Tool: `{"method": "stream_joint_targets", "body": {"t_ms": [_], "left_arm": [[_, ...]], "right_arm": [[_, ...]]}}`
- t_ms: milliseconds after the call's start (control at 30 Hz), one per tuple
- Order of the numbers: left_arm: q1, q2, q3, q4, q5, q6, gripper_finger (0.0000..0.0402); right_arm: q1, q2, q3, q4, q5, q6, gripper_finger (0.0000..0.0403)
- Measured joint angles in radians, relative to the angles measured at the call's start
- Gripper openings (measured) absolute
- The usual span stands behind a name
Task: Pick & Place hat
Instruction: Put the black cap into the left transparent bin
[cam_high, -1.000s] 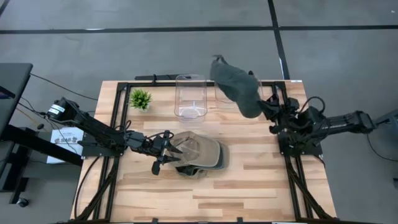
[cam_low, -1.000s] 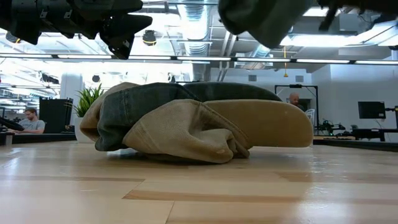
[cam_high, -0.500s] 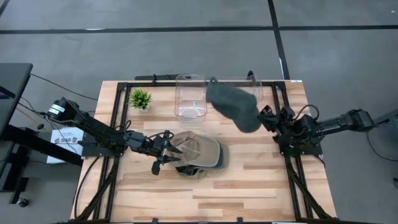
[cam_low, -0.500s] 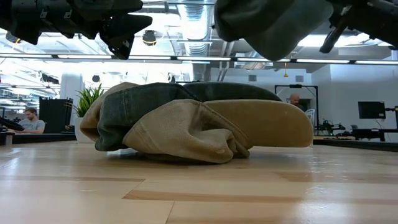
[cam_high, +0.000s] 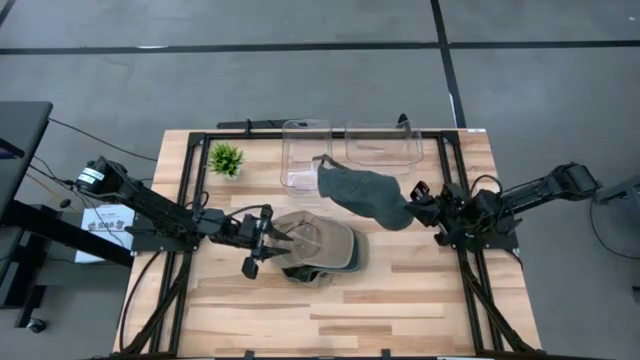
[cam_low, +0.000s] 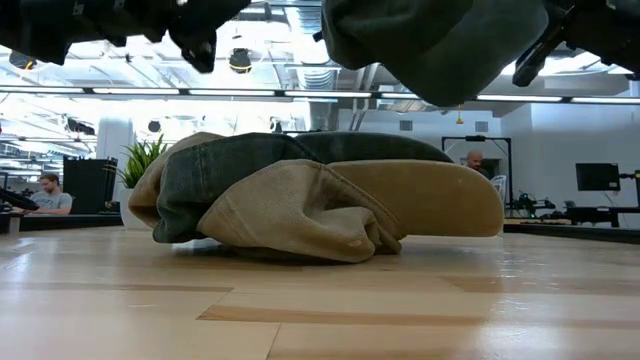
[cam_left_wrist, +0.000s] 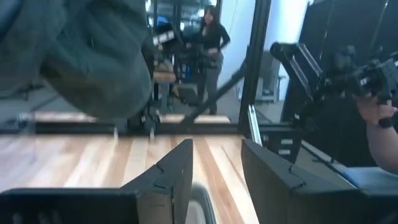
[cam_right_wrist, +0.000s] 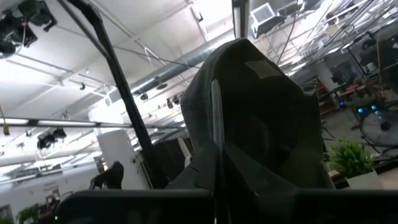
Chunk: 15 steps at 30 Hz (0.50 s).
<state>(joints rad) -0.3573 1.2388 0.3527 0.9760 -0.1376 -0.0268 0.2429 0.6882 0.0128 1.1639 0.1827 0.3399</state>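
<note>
The right pincer (cam_high: 412, 193) is clamped on a dark grey hat (cam_high: 362, 192) and holds it in the air above the desk (cam_high: 400, 290), between the clear bins (cam_high: 306, 155) and the pile of caps. The hat is soft, crumpled cloth and sticks out sideways from the grip; in the low view it shows as a dark rounded mass (cam_low: 430, 40) at the top. Below it a tan cap (cam_high: 322, 245) with a denim one (cam_low: 215, 175) lies on the desk. The left pincer (cam_high: 262, 243) hovers well above the left part of this pile, its fingers (cam_left_wrist: 180, 168) apart and holding nothing.
</note>
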Motion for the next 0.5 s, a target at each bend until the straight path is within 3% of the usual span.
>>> {"method": "stream_joint_targets", "body": {"t_ms": [233,500], "left_arm": [[0.0,0.037,0.047,0.04,0.0,0.049,0.0134],[0.0,0.262,0.203,0.035,-0.038,0.099,0.0134]], "right_arm": [[0.015,0.112,0.0,0.105,-0.001,-0.031,0.0004],[0.067,0.231,0.001,0.259,-0.002,-0.081,0.0004]]}}
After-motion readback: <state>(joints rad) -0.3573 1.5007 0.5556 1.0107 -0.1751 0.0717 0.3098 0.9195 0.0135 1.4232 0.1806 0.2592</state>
